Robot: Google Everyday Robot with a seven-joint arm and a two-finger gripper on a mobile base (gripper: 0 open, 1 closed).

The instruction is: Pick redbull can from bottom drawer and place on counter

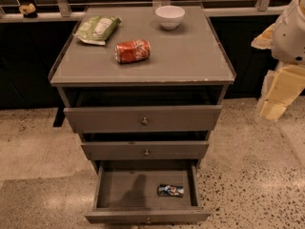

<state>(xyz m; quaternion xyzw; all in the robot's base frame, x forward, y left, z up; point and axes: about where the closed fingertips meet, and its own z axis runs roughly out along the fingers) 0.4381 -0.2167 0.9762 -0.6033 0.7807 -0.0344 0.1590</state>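
The redbull can (170, 190), small, blue and silver, lies on its side in the open bottom drawer (119, 190), towards its right front. The counter (186, 56) is the flat grey top of the cabinet. My gripper (275, 104) hangs at the far right of the camera view, beside the cabinet and higher than the counter. It is well above and to the right of the can and holds nothing that I can see.
On the counter lie an orange-red soda can (133, 50) on its side, a green snack bag (97, 29) at the back left and a white bowl (170, 16) at the back. The top drawer (143, 118) and middle drawer (145, 150) stand slightly pulled out. Speckled floor surrounds the cabinet.
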